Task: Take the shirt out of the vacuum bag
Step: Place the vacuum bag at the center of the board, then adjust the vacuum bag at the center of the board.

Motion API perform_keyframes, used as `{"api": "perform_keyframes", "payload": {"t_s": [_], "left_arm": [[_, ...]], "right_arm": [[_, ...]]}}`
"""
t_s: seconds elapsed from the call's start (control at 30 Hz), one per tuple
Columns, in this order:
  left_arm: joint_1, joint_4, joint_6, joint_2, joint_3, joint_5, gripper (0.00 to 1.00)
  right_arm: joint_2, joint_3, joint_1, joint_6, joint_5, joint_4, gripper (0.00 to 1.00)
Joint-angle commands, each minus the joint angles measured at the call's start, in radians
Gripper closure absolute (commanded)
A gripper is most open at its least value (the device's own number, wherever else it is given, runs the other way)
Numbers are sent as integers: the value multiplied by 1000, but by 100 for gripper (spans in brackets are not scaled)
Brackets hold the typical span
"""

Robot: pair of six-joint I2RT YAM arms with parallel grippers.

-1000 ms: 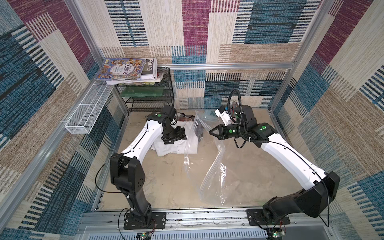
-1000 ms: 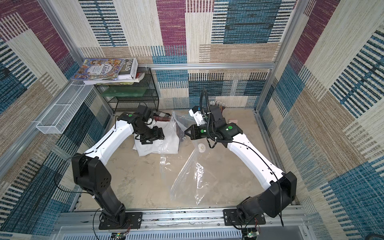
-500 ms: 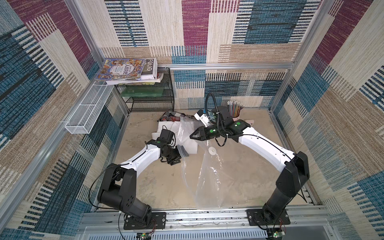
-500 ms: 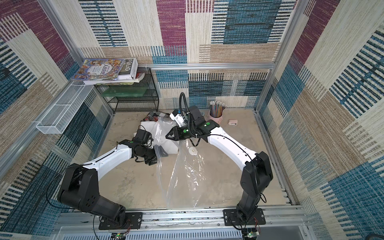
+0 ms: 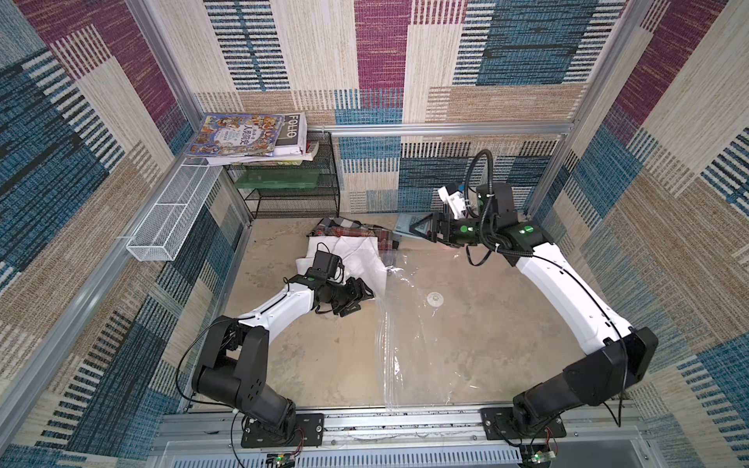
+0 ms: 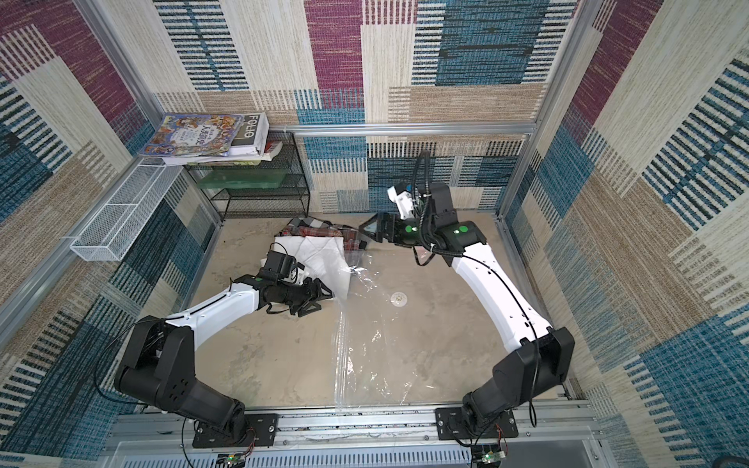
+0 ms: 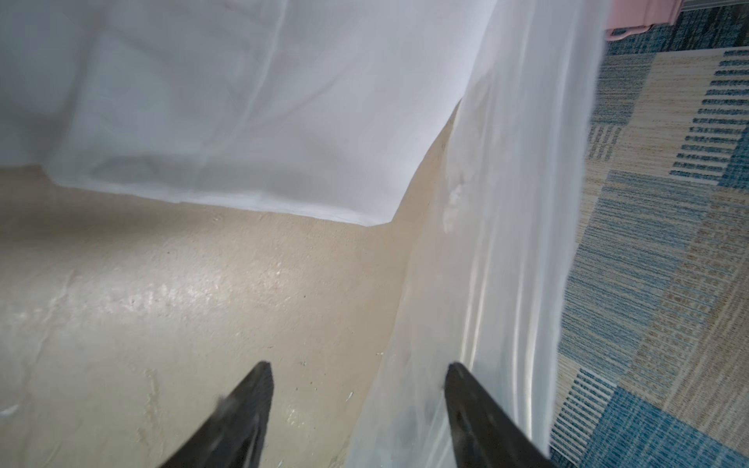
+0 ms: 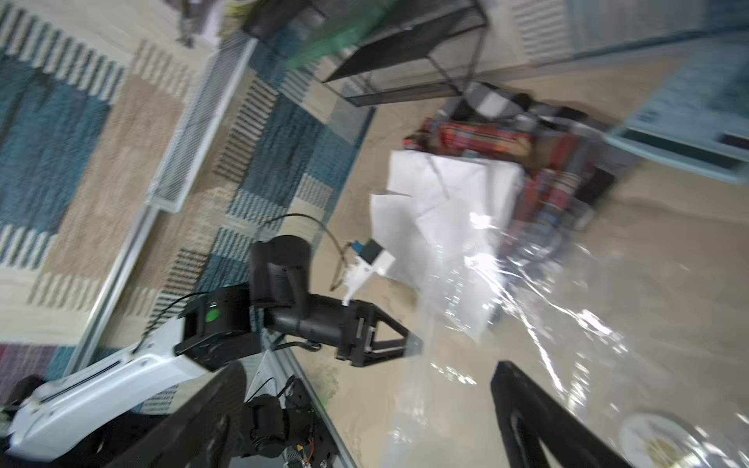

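Here, vacuum bag (image 5: 417,344) partly raised, its edge beside spread left tool (image 5: 362,300)

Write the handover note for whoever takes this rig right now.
Left end effector: open, empty, low by the shirt and the vacuum bag.
Right end effector: open, empty, raised at the back.
Bag: partly raised off the table.
Done: shirt lies almost wholly outside the bag.
To do: its edge meets the plastic; check no corner is inside, then pull clear.
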Motion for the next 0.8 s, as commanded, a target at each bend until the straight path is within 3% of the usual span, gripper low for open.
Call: {"api": "perform_keyframes", "payload": {"t_s": [0.0, 0.1, 0.23, 0.3, 0.4, 0.67, 0.77], "left_arm": [[0, 42, -1, 13, 1, 39, 31], [1, 49, 0, 17, -1, 52, 32], [-4, 71, -6, 5, -7, 91, 35], [-10, 113, -27, -8, -25, 124, 38], [-30, 190, -63, -24, -39, 170, 40], [-154, 304, -105, -5, 1, 182, 45], [-169, 317, -125, -26, 5, 150, 48]], "right_arm": [[-99, -228, -62, 14, 158, -118, 4], [-172, -407, -81, 16, 233, -91, 3], [-171, -517, -81, 9, 332, -114, 0], [-147, -577, -73, 9, 336, -84, 5], [-90, -632, -33, 19, 296, 8, 20], [151, -458, 159, 41, 197, 132, 52], [196, -379, 215, 45, 167, 138, 55]]}}
